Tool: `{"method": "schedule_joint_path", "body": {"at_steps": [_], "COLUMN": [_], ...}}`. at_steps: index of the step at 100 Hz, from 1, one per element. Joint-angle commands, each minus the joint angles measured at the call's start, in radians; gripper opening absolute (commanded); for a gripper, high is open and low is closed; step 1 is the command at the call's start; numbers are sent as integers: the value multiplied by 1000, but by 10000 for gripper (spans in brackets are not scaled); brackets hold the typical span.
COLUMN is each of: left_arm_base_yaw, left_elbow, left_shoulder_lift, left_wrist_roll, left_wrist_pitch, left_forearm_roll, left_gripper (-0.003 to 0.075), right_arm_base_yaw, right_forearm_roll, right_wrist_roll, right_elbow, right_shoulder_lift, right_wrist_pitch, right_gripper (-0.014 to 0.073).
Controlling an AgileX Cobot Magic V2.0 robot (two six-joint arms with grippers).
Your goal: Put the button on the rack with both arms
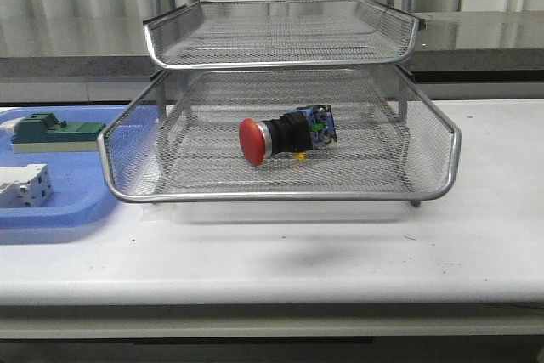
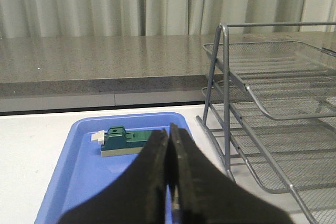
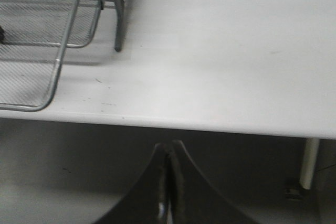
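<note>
Nearest your front camera runs the bare white table point(image 1: 280, 257), with nothing resting on its front strip. Behind it stands the rack point(image 1: 280, 195), and the button point(image 1: 286, 136) lies on its side on the mesh of the lower visible tray, red cap toward the left, contact block toward the right. It sits near the middle of that tray, well away from every rim.

Your left gripper point(image 2: 169, 174) has its fingers pressed together with nothing between them; it is held level, short of the blue tray point(image 2: 79, 174) and the rack's frame. Your right gripper point(image 3: 168, 182) is likewise closed and empty, held out past the table's front edge, apart from the rack's corner. Neither arm shows in the front view.

Judgement: the placement looks done, with both arms clear.

Risks from here:
- The button rests on a rounded body, so a knock to the rack could set it rolling toward a rim.
- The left gripper is short of the upright frame; a forward sweep could strike it and jolt the trays.
- The green block point(image 1: 56, 132) and white block point(image 1: 24, 187) in the blue tray lie under the left arm's likely path; a low pass could disturb them.
</note>
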Motion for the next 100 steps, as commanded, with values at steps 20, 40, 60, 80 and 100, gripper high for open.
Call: {"method": "schedule_joint_path", "body": {"at_steps": [20, 40, 60, 80, 100], "left_arm_base_yaw": [4, 4, 4, 4, 4], "left_elbow": [-28, -28, -28, -28, -28], "left_shoulder_lift": [9, 9, 9, 9, 9], "left_wrist_roll": [-8, -8, -8, -8, -8], "left_wrist_pitch": [-62, -62, -62, -62, -62], "left_forearm_roll": [-16, -16, -16, -16, -16], "left_gripper": [-20, -20, -20, -20, -20], "right_arm_base_yaw": [1, 50, 202, 390, 562], "right_forearm_roll": [242, 385, 423, 422, 417], "right_wrist_roll": [-13, -219, -339, -459, -520], "right_elbow": [-28, -28, -28, -28, -28], "right_shoulder_lift": [176, 326, 438, 553, 681], "right_wrist_pitch": [-39, -20, -50, -185, -380], "right_gripper": [-67, -67, -66, -65, -65]}}
